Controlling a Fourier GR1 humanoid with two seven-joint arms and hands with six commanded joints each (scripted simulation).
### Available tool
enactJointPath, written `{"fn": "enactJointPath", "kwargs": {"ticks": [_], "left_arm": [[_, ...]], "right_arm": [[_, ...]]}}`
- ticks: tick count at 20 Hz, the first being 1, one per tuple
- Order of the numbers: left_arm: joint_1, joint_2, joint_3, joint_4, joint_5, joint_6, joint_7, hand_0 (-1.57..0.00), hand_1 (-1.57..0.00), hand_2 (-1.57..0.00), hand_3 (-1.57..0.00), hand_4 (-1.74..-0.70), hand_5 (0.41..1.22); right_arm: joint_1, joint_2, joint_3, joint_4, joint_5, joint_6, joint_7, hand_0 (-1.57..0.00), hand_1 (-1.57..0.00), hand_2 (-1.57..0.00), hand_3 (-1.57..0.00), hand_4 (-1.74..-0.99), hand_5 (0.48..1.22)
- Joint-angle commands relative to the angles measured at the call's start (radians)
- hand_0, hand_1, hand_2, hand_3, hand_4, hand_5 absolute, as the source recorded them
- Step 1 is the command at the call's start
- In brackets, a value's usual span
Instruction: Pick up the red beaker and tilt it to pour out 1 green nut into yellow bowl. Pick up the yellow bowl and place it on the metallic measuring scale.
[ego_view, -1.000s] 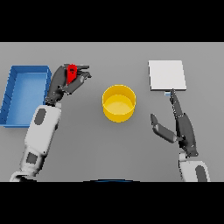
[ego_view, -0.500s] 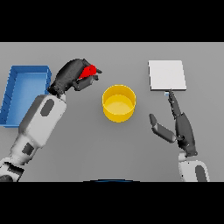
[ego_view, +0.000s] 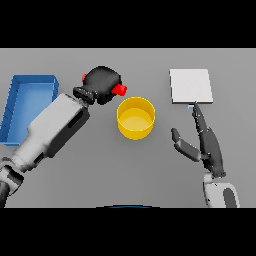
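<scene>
My left hand (ego_view: 102, 83) is lifted above the table, its fingers curled round the red beaker (ego_view: 119, 89). Only small red parts of the beaker show past the hand, one at its left and one pointing right toward the yellow bowl (ego_view: 135, 118). The bowl stands at the table's middle, just right of and below the hand; I see nothing in it. The metallic measuring scale (ego_view: 191, 86), a flat pale square, lies at the back right. My right hand (ego_view: 204, 142) rests on the table below the scale, fingers straight, fingertips close to the scale's front edge.
A blue bin (ego_view: 28, 104) stands at the left, beside my left forearm.
My left hand has risen from beside the blue bin and carried the red beaker to the right, up to the bowl's left rim. The right hand has stayed put.
</scene>
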Motion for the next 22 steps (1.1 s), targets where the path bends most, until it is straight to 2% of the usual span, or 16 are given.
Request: {"fn": "enactJointPath", "kwargs": {"ticks": [1, 3, 5, 7, 11, 14, 15, 19, 22], "left_arm": [[-0.021, 0.010, -0.025, 0.011, -0.021, -0.019, -0.016, -1.57, -1.57, -1.57, -1.38, -1.71, 1.211], [-0.076, 0.013, -0.078, 0.034, -0.072, -0.064, -0.026, -1.57, -1.57, -1.57, -1.35, -1.72, 1.215], [-0.110, 0.019, -0.120, 0.054, -0.114, -0.088, -0.074, -1.57, -1.57, -1.57, -1.29, -1.72, 1.217], [-0.143, 0.007, -0.159, 0.078, -0.152, -0.107, -0.107, -1.57, -1.57, -1.57, -1.39, -1.72, 1.218], [-0.191, 0.000, -0.245, 0.113, -0.237, -0.120, -0.160, -1.57, -1.57, -1.57, -1.50, -1.73, 1.220], [-0.244, -0.005, -0.309, 0.128, -0.298, -0.123, -0.214, -1.57, -1.57, -1.57, -1.53, -1.73, 1.220], [-0.249, -0.002, -0.332, 0.134, -0.324, -0.110, -0.219, -1.57, -1.57, -1.57, -1.54, -1.74, 1.221], [-0.296, -0.005, -0.409, 0.157, -0.401, -0.108, -0.258, -1.57, -1.57, -1.57, -1.56, -1.74, 1.221], [-0.323, -0.004, -0.464, 0.177, -0.457, -0.093, -0.278, -1.57, -1.57, -1.57, -1.56, -1.74, 1.221]], "right_arm": [[0.011, 0.006, 0.003, -0.006, -0.003, -0.001, -0.005, 0.00, 0.00, 0.00, 0.00, -1.195, 0.671], [0.023, 0.018, 0.002, -0.003, -0.019, 0.003, -0.017, 0.00, 0.00, 0.00, 0.00, -1.197, 0.659], [0.027, 0.023, 0.001, -0.007, -0.029, 0.005, -0.013, 0.00, 0.00, 0.00, 0.00, -1.206, 0.639], [0.022, 0.019, -0.005, 0.005, -0.022, -0.001, -0.014, 0.00, 0.00, 0.00, 0.00, -1.220, 0.624], [0.034, 0.017, -0.005, -0.001, -0.001, -0.020, -0.050, 0.00, 0.00, 0.00, 0.00, -1.213, 0.591], [0.018, 0.032, -0.002, -0.002, 0.004, -0.033, -0.030, 0.00, 0.00, 0.00, 0.00, -1.185, 0.575], [0.007, 0.028, -0.003, 0.019, 0.021, -0.043, -0.030, 0.00, 0.00, 0.00, 0.00, -1.173, 0.572], [0.022, 0.027, -0.002, -0.010, 0.002, -0.029, -0.046, 0.00, 0.00, 0.00, 0.00, -1.147, 0.566], [0.015, 0.022, -0.009, -0.011, 0.002, -0.034, -0.030, 0.00, 0.00, 0.00, 0.00, -1.129, 0.566]]}}
